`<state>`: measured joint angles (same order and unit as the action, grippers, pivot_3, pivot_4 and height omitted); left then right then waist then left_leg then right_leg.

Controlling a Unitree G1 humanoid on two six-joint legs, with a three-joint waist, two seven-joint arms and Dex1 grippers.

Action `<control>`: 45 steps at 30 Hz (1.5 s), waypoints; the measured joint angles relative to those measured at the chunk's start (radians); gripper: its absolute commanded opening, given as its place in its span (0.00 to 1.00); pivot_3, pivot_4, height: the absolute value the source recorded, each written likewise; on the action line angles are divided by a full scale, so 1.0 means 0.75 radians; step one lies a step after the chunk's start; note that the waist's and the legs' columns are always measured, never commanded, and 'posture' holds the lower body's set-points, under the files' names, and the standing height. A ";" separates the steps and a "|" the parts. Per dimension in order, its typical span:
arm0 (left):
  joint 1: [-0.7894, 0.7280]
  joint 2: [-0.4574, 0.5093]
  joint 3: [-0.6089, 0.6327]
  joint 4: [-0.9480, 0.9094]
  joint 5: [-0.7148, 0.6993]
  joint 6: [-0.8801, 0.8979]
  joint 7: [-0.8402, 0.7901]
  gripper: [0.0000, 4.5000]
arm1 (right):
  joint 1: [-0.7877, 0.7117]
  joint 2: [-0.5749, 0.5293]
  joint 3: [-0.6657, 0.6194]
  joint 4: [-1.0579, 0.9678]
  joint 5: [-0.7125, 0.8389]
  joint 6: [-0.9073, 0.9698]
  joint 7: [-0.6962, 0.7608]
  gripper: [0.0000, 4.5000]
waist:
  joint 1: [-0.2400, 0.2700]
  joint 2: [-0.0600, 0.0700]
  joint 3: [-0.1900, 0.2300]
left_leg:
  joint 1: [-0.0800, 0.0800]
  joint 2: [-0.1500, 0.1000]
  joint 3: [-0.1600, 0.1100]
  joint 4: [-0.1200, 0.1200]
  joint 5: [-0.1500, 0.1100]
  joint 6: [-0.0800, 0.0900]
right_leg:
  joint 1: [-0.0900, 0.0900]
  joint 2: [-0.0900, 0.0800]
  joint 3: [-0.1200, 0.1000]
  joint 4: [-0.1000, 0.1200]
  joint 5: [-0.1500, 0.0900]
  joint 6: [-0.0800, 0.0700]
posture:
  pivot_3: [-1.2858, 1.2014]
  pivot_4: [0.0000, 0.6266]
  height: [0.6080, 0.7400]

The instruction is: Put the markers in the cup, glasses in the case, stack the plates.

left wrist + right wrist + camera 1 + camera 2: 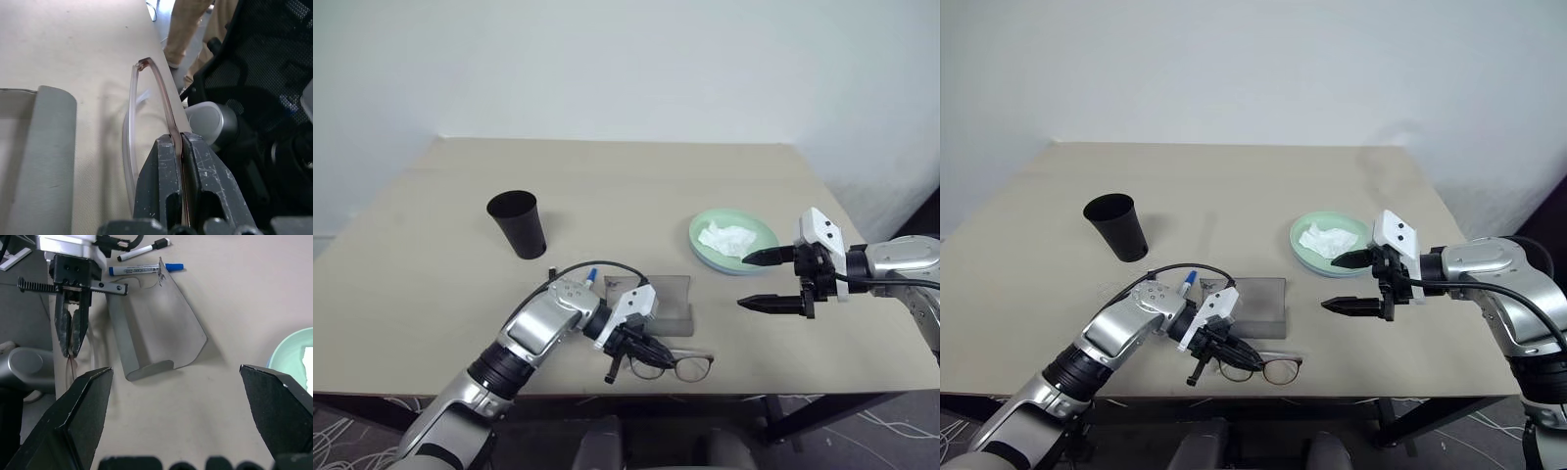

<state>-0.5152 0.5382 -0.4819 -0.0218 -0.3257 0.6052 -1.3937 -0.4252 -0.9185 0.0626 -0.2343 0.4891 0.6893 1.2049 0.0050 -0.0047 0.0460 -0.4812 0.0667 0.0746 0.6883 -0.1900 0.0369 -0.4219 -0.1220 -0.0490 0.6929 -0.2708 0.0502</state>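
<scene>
The glasses point(674, 366) lie just in front of the open grey case point(666, 305), at the table's near edge, and the left gripper point(177, 147) is pinched tight on their thin frame. They look light, springy and fragile, so the rim is a fair hold if not squeezed harder. The right gripper point(766, 280) hangs spread wide and empty to the case's right.
</scene>
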 measured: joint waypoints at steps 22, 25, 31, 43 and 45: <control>-0.246 -0.031 0.198 0.629 0.100 -0.320 -0.102 0.01 | -0.047 0.033 0.047 0.033 -0.024 -0.029 -0.001 1.00 | -0.001 0.000 0.000 | -0.002 0.000 0.000 0.002 -0.001 0.001 | -0.001 0.000 0.000 0.000 0.000 0.000 | 0.52 0.00 0.53; -0.224 -0.044 0.195 0.647 0.118 -0.343 -0.099 0.01 | -0.047 0.033 0.047 0.033 -0.024 -0.029 -0.001 1.00 | -0.002 0.000 0.000 | -0.003 0.000 0.000 0.002 0.000 0.001 | -0.002 0.000 0.000 0.000 0.000 0.000 | 0.52 0.00 0.53; -0.189 -0.049 0.189 0.634 0.148 -0.342 -0.111 0.01 | -0.047 0.033 0.047 0.032 -0.023 -0.029 -0.001 1.00 | -0.001 0.000 0.000 | -0.003 0.000 0.000 0.003 -0.001 0.001 | -0.002 0.000 0.000 0.001 0.000 0.000 | 0.52 0.00 0.53; -0.166 -0.039 0.167 0.536 0.148 -0.153 -0.177 0.38 | -0.047 0.035 0.047 0.032 -0.028 -0.050 -0.006 1.00 | -0.001 0.000 0.000 | -0.003 0.000 0.000 0.004 -0.001 0.002 | -0.002 0.000 0.000 0.001 0.000 0.000 | 0.52 0.00 0.53; -0.166 -0.048 0.171 0.536 0.150 -0.164 -0.150 0.54 | -0.047 0.038 0.050 0.033 -0.029 -0.051 -0.010 1.00 | -0.001 0.000 0.000 | -0.003 0.000 0.000 0.004 -0.001 0.002 | -0.002 0.000 0.000 0.001 0.000 0.000 | 0.52 0.00 0.53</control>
<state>-0.6396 0.5025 -0.3535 0.3800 -0.2133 0.4824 -1.5060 -0.4603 -0.8902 0.1000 -0.2093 0.4676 0.6507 1.1976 0.0044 -0.0048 0.0461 -0.4835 0.0667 0.0747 0.6913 -0.1911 0.0384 -0.4231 -0.1219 -0.0491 0.6933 -0.2706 0.0503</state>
